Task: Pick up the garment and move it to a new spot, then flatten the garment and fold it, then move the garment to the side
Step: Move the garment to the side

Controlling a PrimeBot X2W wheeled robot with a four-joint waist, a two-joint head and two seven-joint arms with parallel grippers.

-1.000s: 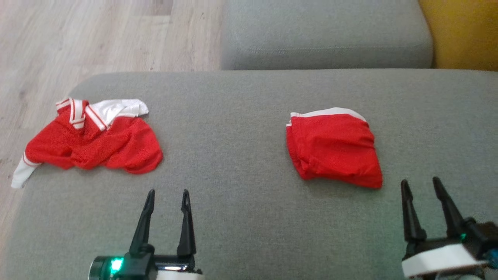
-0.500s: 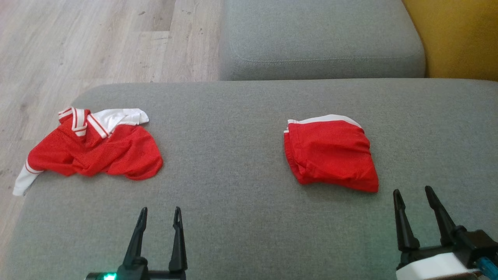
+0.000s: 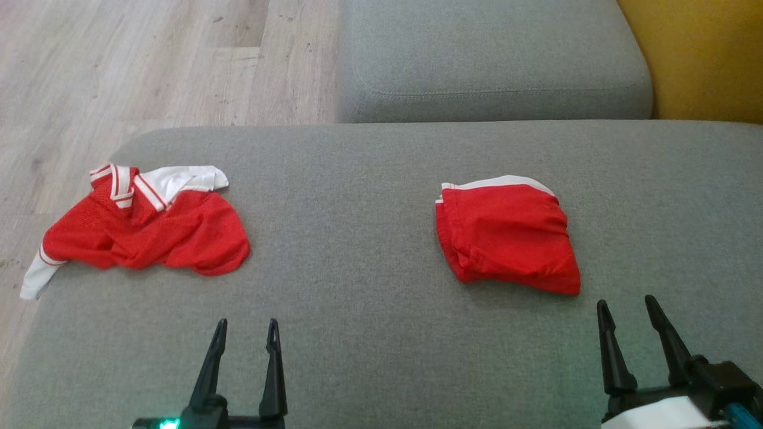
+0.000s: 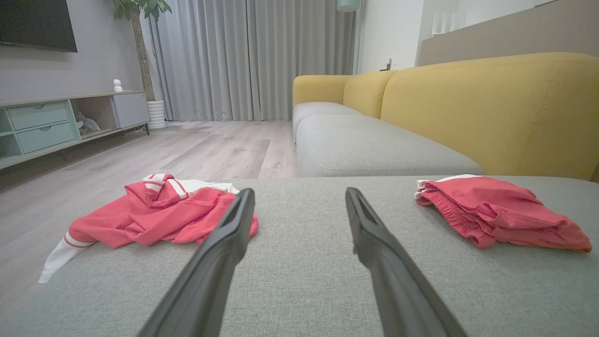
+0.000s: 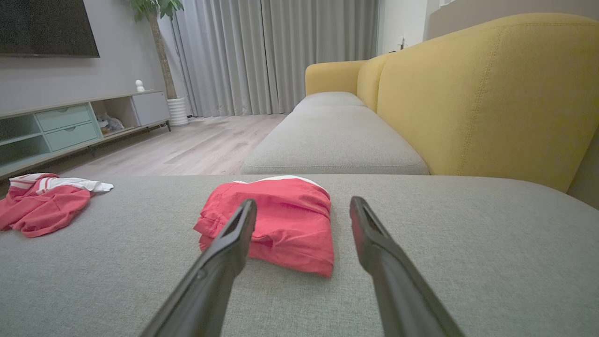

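Fingers (image 4: 224, 248) of the left gripper (image 3: 247, 325) are held well apart, with nothing clamped between them. They are seen low at the left of the head view, above the grey seat cushion (image 3: 369, 345). The right gripper (image 3: 626, 302) is spread just as widely and is likewise empty, low at the right of that view.

Just beyond the right gripper's tips a folded garment (image 3: 506, 238) is laid flat on the cushion, red with a white band along its far edge. A strip of bare cushion is seen between the tips and the cloth, so no contact is made. In the right wrist view the folded garment is framed between that gripper's two fingers.

A crumpled garment (image 3: 149, 232), red with white striped trim, is bunched at the cushion's left end, well apart from the left gripper. One white cuff is draped over the cushion's edge.

Further out, a second grey cushion (image 3: 489, 59) is set against the far side, with a yellow backrest (image 3: 703, 53) at the right and a pale wooden floor (image 3: 119, 71) at the left.
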